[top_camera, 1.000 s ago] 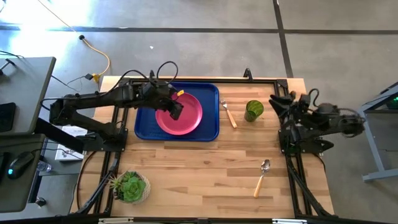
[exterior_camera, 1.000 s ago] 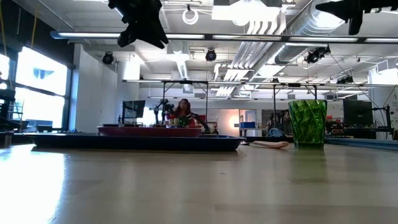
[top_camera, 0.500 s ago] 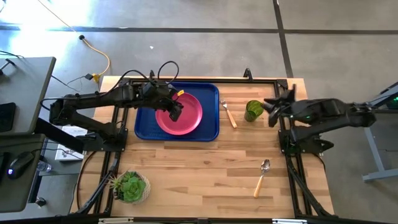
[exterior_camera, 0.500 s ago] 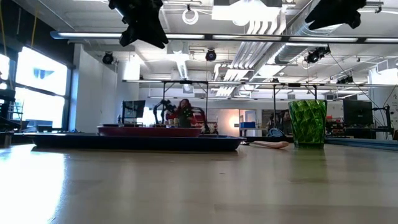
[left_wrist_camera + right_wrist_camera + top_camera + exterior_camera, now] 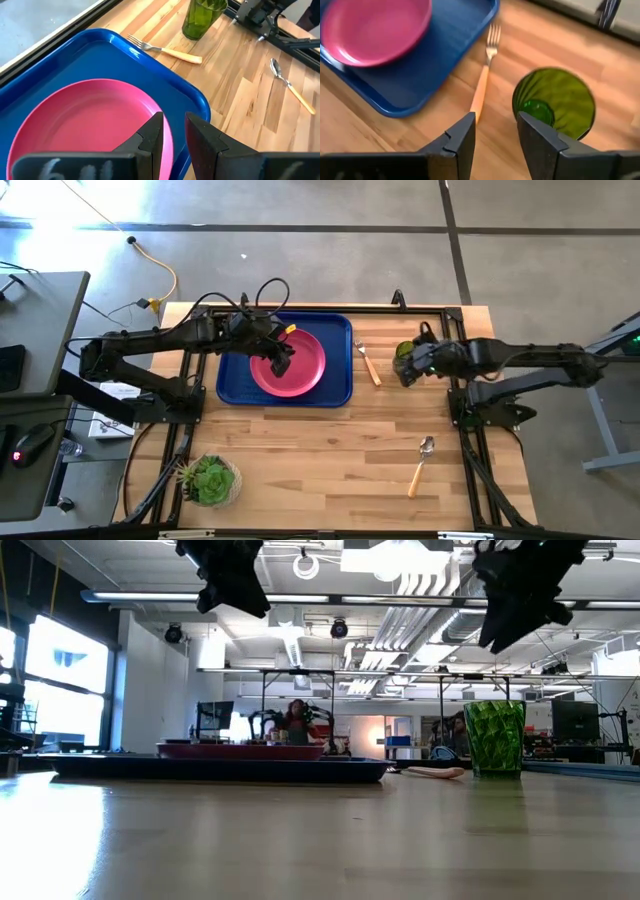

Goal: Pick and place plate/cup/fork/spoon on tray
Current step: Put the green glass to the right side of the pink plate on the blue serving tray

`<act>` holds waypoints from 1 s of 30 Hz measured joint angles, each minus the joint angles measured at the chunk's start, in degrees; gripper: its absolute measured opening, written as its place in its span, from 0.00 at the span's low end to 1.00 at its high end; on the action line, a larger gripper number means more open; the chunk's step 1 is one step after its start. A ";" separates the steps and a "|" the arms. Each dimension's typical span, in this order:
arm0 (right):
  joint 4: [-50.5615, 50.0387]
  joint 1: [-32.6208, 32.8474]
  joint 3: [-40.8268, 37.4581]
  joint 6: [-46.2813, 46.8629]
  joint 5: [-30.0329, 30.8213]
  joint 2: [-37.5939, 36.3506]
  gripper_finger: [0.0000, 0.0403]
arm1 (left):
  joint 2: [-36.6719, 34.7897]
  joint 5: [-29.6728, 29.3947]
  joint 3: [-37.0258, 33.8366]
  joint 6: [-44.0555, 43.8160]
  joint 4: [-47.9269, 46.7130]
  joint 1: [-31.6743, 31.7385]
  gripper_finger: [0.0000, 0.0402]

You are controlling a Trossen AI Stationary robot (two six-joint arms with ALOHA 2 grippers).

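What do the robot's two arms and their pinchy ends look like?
Both arms are black, jointed and slim, with thin dark cables looping along them. The left gripper has a small yellow tag beside it. The right gripper is black too. Close up, each gripper's jaws are two flat, dark, wedge-shaped fingers.

This is a robotics lab or research workshop set in a large open industrial hall. The low view looks past the pale butcher-block wooden table [image 5: 300,850] into a wide room with exposed silver ventilation ducts [image 5: 440,580] and pipes under a white ceiling, tall bright windows [image 5: 60,680] at one side, and rows of black metal frames [image 5: 300,690] like other workstations. A person [image 5: 296,720] sits far back among them. From above, the table stands on a grey concrete floor [image 5: 320,205] with a yellow cable [image 5: 160,275] trailing across it, beside a grey desk [image 5: 40,330].
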 joint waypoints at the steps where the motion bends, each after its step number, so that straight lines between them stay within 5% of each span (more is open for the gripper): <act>1: 0.03 -1.30 0.00 0.00 -1.63 0.85 0.34 | 0.00 -0.02 -0.02 0.74 0.00 0.00 0.17; 8: 1.12 -8.91 0.00 -0.15 -10.24 4.70 0.34 | 0.00 -0.02 -0.02 4.44 -0.02 0.00 0.17; 30: 4.79 -17.98 0.04 -9.12 -18.52 9.03 0.34 | 0.00 -0.13 -0.02 2.41 -0.02 0.11 0.17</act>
